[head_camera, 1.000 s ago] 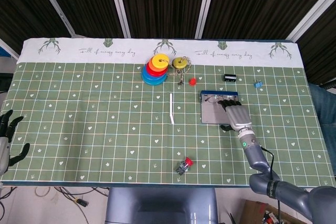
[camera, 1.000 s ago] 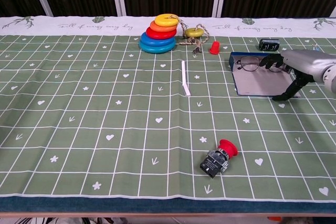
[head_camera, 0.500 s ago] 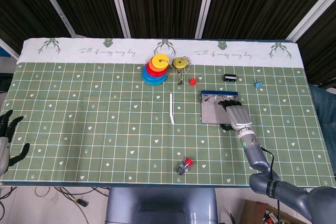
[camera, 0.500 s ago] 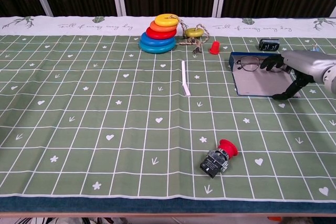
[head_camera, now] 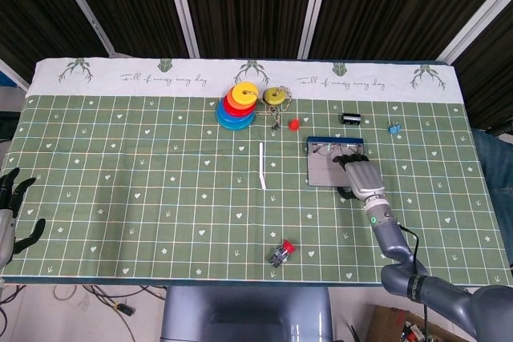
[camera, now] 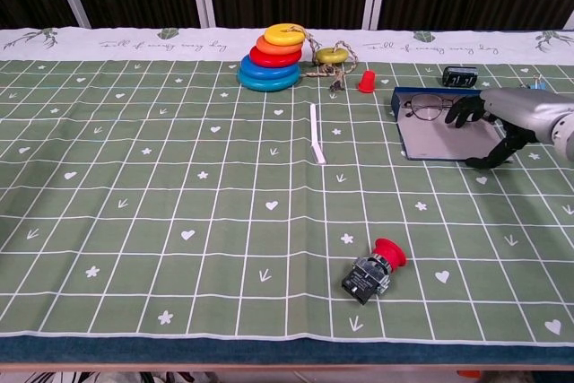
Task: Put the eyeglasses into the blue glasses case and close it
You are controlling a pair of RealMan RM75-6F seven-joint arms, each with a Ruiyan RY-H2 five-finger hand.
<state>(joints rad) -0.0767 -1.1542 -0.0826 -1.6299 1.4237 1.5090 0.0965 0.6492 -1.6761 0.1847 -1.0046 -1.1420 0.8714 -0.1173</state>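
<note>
The blue glasses case [head_camera: 321,171] [camera: 429,139] lies open right of the table's middle, its grey flap spread toward me. The eyeglasses [head_camera: 329,150] [camera: 428,110] sit folded along the case's far edge. My right hand [head_camera: 361,175] [camera: 504,114] holds the flap at its right side, fingers curled over the top and thumb at the near corner. The flap's near edge is raised slightly off the cloth. My left hand [head_camera: 13,212] hangs off the table's left edge with fingers spread and nothing in it; only the head view shows it.
A stack of coloured rings [head_camera: 237,106] [camera: 271,58] and a yellow ring on string [head_camera: 276,96] stand at the back. A red cone [camera: 366,82], a white stick [camera: 316,133], a black block [head_camera: 351,118], a blue clip [head_camera: 394,128] and a red push button [camera: 373,268] lie around.
My right hand has barely moved, and the flap looks almost the same. The left hand has not moved.
</note>
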